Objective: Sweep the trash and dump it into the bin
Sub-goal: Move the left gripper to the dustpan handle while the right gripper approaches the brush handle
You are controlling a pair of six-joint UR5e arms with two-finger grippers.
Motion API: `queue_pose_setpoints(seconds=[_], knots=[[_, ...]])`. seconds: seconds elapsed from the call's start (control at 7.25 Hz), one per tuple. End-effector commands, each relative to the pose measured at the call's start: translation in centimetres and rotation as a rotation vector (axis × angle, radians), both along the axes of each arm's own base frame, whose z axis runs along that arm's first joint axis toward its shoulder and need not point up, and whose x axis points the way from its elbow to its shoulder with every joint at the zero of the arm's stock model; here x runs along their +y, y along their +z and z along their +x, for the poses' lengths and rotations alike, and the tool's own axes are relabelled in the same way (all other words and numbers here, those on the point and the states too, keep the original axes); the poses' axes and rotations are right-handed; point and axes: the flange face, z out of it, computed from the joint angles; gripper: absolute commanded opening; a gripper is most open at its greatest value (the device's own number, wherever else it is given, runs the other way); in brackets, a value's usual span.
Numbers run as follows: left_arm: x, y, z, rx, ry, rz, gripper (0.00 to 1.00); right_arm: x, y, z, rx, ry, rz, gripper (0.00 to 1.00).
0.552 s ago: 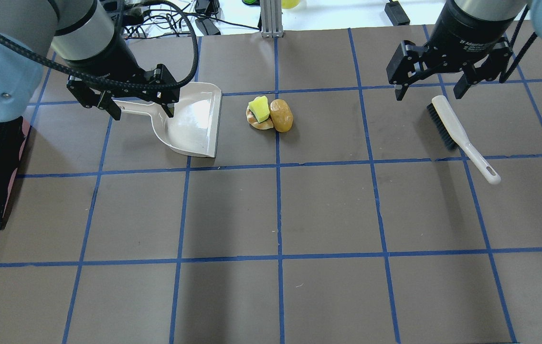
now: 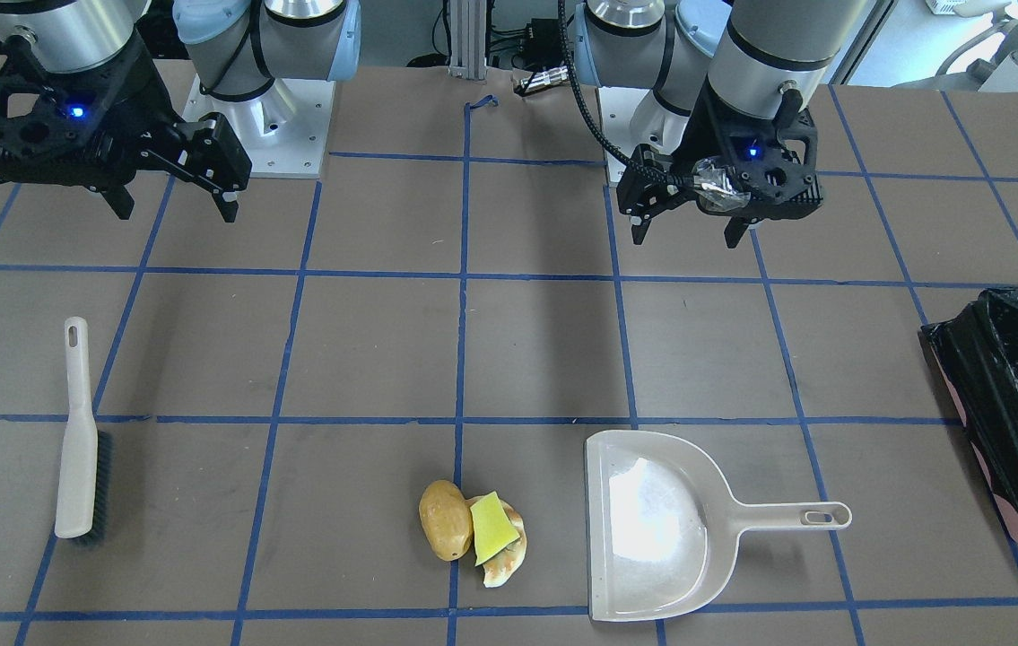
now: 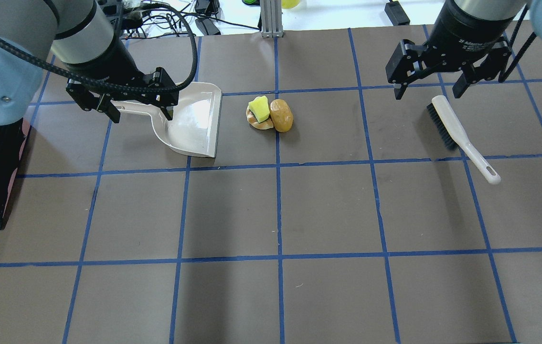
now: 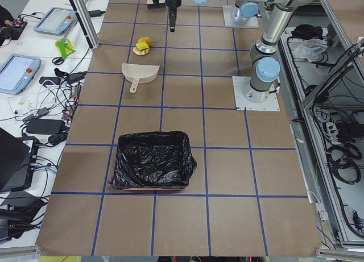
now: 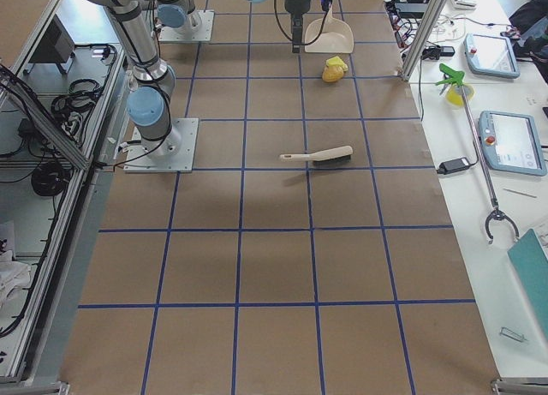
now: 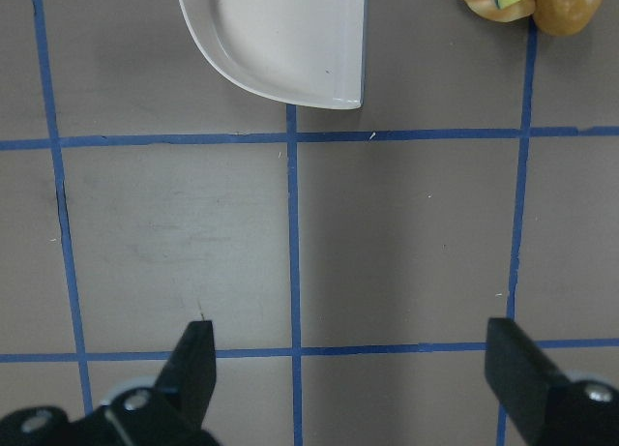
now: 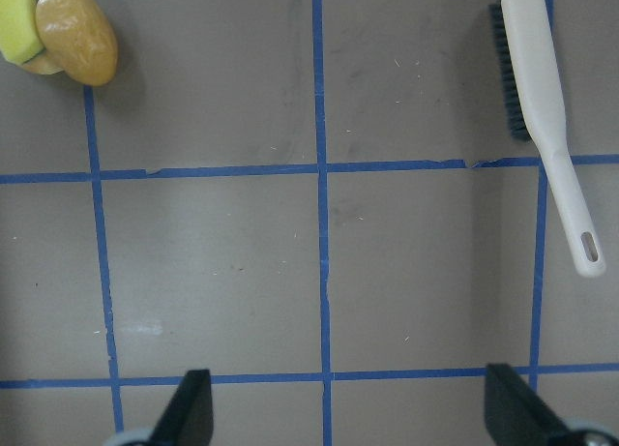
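My left gripper (image 3: 143, 113) and right gripper (image 3: 427, 93) hang open over the table's (image 3: 328, 210) far side, where the trash (image 3: 269, 114), likely light and rollable, lies between dustpan (image 3: 194, 124) and brush (image 3: 446, 118), each best held by its handle.

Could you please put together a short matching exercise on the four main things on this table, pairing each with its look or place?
Things:
1. dustpan
2. brush
3. bin
4. trash

Descriptions:
A. lined with black plastic
B. piled between the two tools
C. dark bristles, white handle
D. empty, open edge towards the pile

Pairs: 1-D, 2-C, 3-A, 4-B
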Motion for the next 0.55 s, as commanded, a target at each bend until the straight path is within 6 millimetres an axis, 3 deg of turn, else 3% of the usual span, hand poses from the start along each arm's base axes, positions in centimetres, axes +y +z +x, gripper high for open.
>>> queue_pose_setpoints(seconds=[0.0,0.28,0.41], knots=[[-1.7,-1.7,3.1,-0.004,-0.12,0.026,1.0,-0.4,0.1,-0.3,0.006,-0.014,-0.025,1.0],[-4.2,-7.1,9.9,-0.001,-0.239,0.042,1.0,-0.9,-1.3,-2.0,0.053,-0.006,0.02,1.0],[-5.2,-8.1,13.9,-0.007,-0.307,0.026,1.0,-1.2,-1.4,-4.3,0.063,0.061,0.022,1.0]])
